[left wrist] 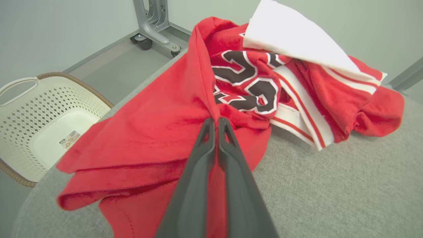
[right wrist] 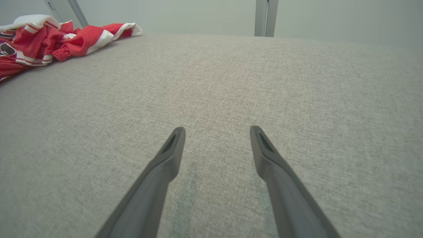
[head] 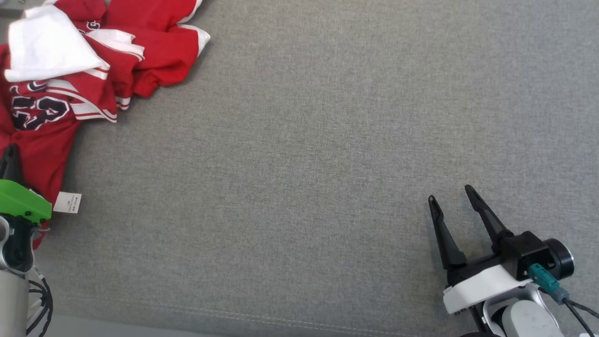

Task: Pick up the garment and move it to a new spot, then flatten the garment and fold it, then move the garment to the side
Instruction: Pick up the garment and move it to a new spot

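The garment point(head: 93, 61) is a red jersey with white trim and dark numbers, crumpled at the far left corner of the grey padded table point(head: 299, 164). My left gripper point(left wrist: 215, 120) is shut on a raised fold of the garment's point(left wrist: 158, 132) red cloth near its near edge; in the head view its dark fingers point(head: 11, 161) rise from the left edge over the cloth. My right gripper point(head: 449, 196) stands open at the lower right above bare table, far from the garment point(right wrist: 49, 39), nothing between its fingers point(right wrist: 173, 145).
A white perforated basket point(left wrist: 39, 115) stands on the floor beyond the table's left edge. A metal stand with castors point(left wrist: 153, 29) is behind it. A white label point(head: 68, 202) hangs from the garment's hem.
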Tool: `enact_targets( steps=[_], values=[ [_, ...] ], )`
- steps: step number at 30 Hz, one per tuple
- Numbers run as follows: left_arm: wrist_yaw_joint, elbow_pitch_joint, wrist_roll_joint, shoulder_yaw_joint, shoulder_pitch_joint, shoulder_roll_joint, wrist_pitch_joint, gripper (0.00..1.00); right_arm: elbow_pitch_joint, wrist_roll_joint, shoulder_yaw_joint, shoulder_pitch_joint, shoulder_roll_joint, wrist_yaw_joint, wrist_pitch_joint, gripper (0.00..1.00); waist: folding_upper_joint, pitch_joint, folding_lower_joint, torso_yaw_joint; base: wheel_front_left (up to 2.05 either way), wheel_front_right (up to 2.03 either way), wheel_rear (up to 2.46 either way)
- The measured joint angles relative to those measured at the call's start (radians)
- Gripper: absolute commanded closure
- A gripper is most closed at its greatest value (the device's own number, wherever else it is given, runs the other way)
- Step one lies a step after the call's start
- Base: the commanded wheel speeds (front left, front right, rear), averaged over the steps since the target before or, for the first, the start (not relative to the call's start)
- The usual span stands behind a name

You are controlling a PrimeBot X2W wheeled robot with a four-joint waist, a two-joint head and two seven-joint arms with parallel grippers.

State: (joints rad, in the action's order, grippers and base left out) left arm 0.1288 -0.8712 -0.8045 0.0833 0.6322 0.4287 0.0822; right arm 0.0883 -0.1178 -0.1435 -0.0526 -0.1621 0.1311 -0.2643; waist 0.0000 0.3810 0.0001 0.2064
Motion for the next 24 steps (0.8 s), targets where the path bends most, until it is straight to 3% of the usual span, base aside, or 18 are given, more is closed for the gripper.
enact_targets(
  steps=[8, 16, 19, 24],
  values=[
    [-0.011, 0.398, -0.013, 0.046, -0.113, 0.077, -0.071, 1.0, 0.026, -0.021, -0.027, 0.025, 0.041, 0.0, 0.0, 0.0, 0.0, -0.123, 0.0, 0.013, 0.0, 0.0, 0.0],
    [-0.136, 0.901, -0.001, 0.089, -0.167, 0.093, -0.231, 1.0, 0.031, -0.032, -0.028, 0.029, 0.069, 0.0, 0.0, 0.0, 0.0, -0.206, -0.0001, -0.021, 0.0, 0.0, 0.0],
    [-0.169, 1.024, 0.005, 0.141, -0.16, 0.073, -0.292, 1.0, 0.031, -0.038, -0.027, 0.027, 0.081, 0.0, 0.0, 0.0, 0.0, -0.219, -0.0001, -0.054, 0.0, 0.0, 0.0],
    [-0.182, 1.11, 0.024, 0.264, -0.093, -0.011, -0.36, 1.0, 0.03, -0.045, -0.023, 0.02, 0.095, 0.0, 0.0, 0.0, 0.0, -0.222, -0.0001, -0.128, 0.0, 0.0, 0.0]
  ],
)
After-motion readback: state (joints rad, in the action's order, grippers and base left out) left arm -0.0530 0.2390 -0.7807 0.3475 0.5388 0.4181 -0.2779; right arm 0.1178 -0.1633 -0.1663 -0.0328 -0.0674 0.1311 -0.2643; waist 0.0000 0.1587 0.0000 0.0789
